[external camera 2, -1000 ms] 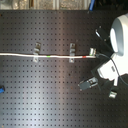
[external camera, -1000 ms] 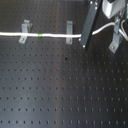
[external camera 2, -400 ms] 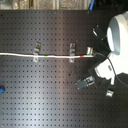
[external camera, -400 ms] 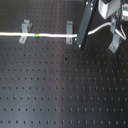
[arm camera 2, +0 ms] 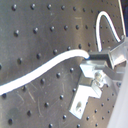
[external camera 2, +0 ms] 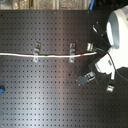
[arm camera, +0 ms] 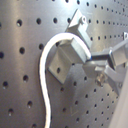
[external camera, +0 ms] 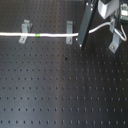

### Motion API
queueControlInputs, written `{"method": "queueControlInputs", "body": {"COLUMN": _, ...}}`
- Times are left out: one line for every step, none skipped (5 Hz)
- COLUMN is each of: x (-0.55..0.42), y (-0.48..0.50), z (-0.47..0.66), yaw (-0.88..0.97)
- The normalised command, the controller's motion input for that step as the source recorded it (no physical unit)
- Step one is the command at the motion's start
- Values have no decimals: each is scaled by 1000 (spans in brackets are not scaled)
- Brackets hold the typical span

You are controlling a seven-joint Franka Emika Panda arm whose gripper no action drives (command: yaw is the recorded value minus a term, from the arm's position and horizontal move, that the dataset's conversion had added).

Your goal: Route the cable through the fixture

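The white cable point(external camera: 50, 36) runs from the first exterior view's left through two metal fixture clips point(external camera: 24, 31) point(external camera: 69, 33), with its green band point(external camera: 37, 35) between them. Past the second clip it curves up to my gripper point(external camera: 118, 21), which is shut on it. In the first wrist view the cable point(arm camera: 46, 75) runs through the finger pads point(arm camera: 70, 50), next to a third clip point(arm camera: 77, 22). In the second wrist view the cable point(arm camera 2: 45, 67) meets the fingers point(arm camera 2: 95, 57) above that clip point(arm camera 2: 87, 92). The red band is in view near the gripper in the second exterior view.
The black perforated board point(external camera: 60, 85) lies under everything. The third clip point(external camera: 116, 43) stands with the cable between its arms at the first exterior view's right. The white arm body point(external camera 2: 119, 27) hangs over the second exterior view's right. A small blue object point(external camera 2: 2, 89) lies at the second exterior view's left edge.
The arm has shifted slightly in both exterior views with the cable still held. The cable stays in the two left clips.
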Motion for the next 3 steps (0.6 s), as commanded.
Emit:
{"method": "queueControlInputs", "body": {"x": -7, "y": -39, "z": 1, "yaw": 29}}
{"method": "queueControlInputs", "body": {"x": -366, "y": -193, "z": 439, "yaw": 0}}
{"method": "queueControlInputs", "body": {"x": -108, "y": -31, "z": 22, "yaw": 54}}
